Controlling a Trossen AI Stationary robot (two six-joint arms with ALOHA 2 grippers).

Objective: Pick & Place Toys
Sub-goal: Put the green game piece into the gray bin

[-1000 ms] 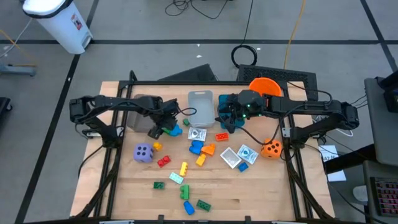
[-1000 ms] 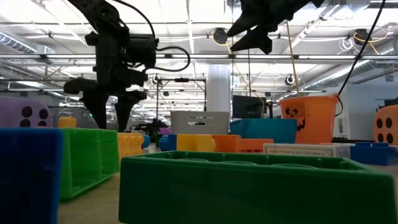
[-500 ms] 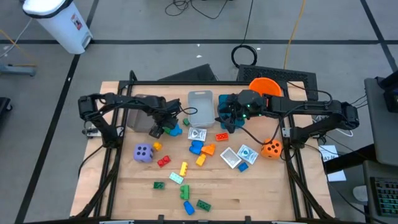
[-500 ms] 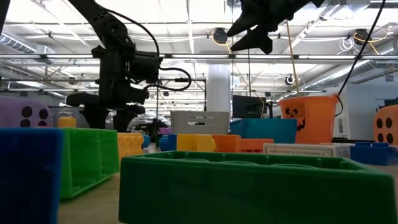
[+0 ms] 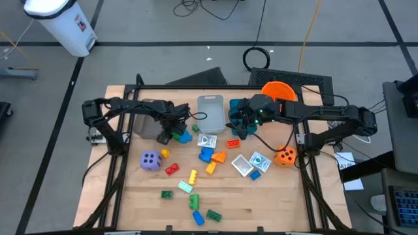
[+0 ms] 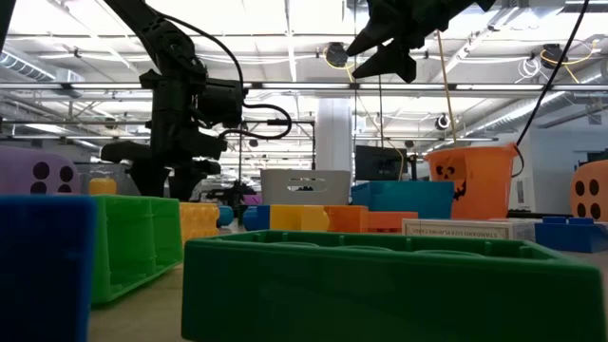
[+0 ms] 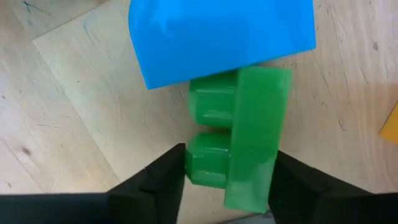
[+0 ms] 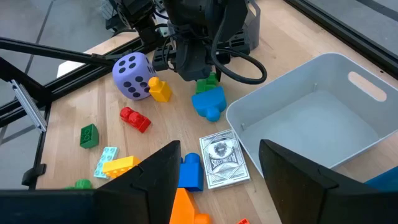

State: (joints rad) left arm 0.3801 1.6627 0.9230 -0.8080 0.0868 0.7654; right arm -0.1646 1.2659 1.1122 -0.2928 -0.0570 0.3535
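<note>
Left gripper (image 7: 227,171): down on the table, fingers straddling a green brick (image 7: 239,134), closing but not yet clamped.
Risk: blue piece (image 7: 217,34) touches the brick; lifting may drag it.
Right gripper (image 5: 240,125): half-open, empty, above the teal bin (image 5: 233,106).

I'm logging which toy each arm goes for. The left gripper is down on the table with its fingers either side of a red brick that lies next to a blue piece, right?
Not quite: the brick is green, not red. The left wrist view shows the left gripper with its fingers either side of a green brick that lies next to the blue piece on the table.
</note>
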